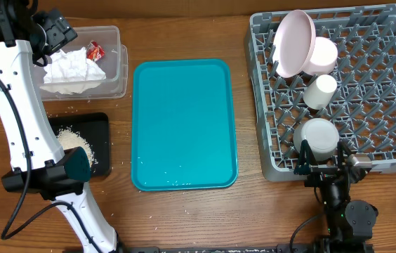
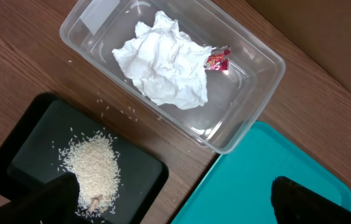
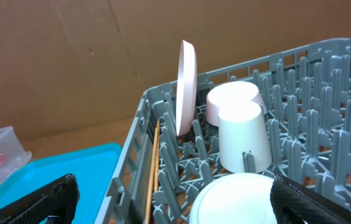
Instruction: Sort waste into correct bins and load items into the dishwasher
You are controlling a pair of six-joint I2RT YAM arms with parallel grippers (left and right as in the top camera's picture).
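Observation:
A grey dish rack (image 1: 387,105) at the right holds an upright pink plate (image 1: 294,42), a pink cup (image 1: 322,55), a white cup (image 1: 320,90) and a white bowl (image 1: 319,137). My right gripper (image 1: 322,163) is open at the rack's front edge, its fingers either side of the white bowl (image 3: 238,199) and empty (image 3: 174,186). A clear bin (image 1: 117,70) at the back left holds a crumpled white tissue (image 1: 71,70) and a red wrapper (image 1: 95,50). My left gripper (image 1: 52,35) hangs open and empty (image 2: 175,190) above the bin (image 2: 250,118).
A teal tray (image 1: 184,123) lies bare in the middle. A black tray (image 1: 100,126) with a pile of rice (image 1: 75,144) sits in front of the bin. A thin wooden stick (image 3: 152,174) lies along the rack's left wall.

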